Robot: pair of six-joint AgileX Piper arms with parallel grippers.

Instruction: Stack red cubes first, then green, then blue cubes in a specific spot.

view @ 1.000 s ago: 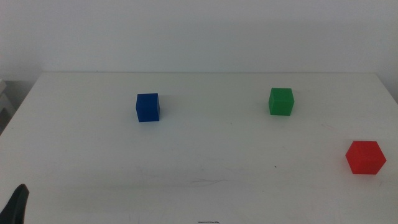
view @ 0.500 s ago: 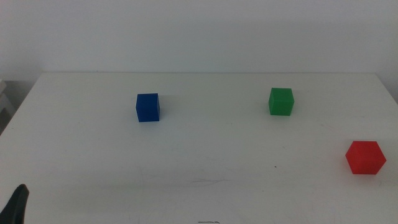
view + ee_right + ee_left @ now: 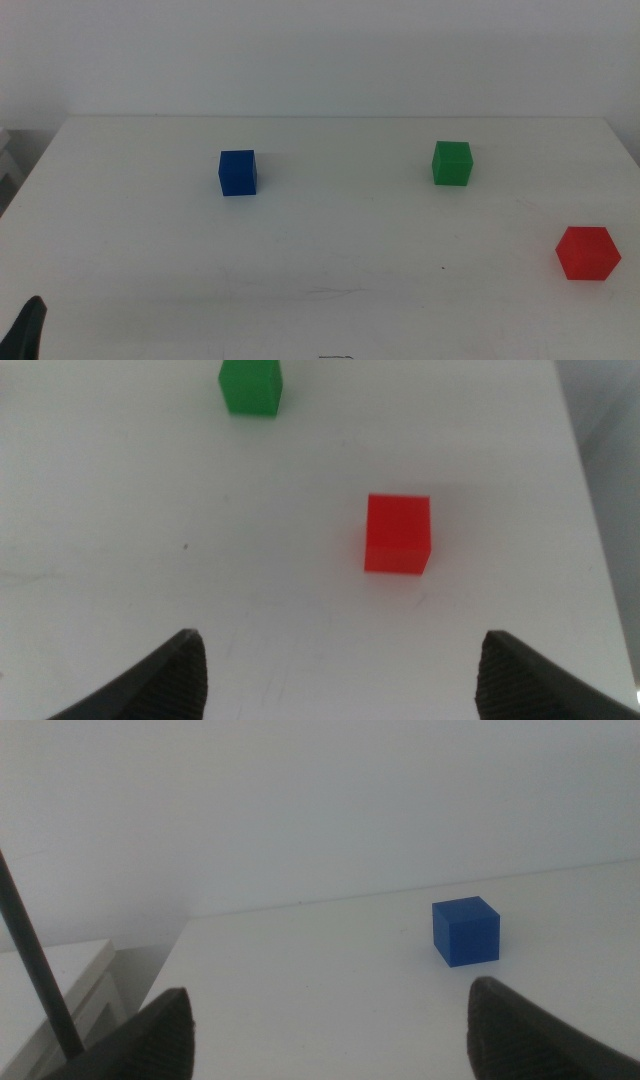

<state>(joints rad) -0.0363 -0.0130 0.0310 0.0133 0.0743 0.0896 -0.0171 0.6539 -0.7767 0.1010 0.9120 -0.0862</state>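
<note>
Three cubes, red [image 3: 587, 253] seemingly corner-on, sit apart; both end effectors [image 3: 325, 1030] [image 3: 340, 675] spread, empty.

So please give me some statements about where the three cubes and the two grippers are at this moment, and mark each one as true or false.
1. The red cube stands on the green cube. False: both rest on the white table, well apart.
2. The blue cube sits alone on the table, touching nothing else. True.
3. The left gripper is shut on the blue cube. False: its jaws are open and the cube lies ahead of them, not between them.
4. The right gripper is open, with the red cube ahead of it. True.
5. In the middle view, the red cube is nearest the table's right edge. True.
6. All three cubes are already stacked. False: none is stacked.
</note>
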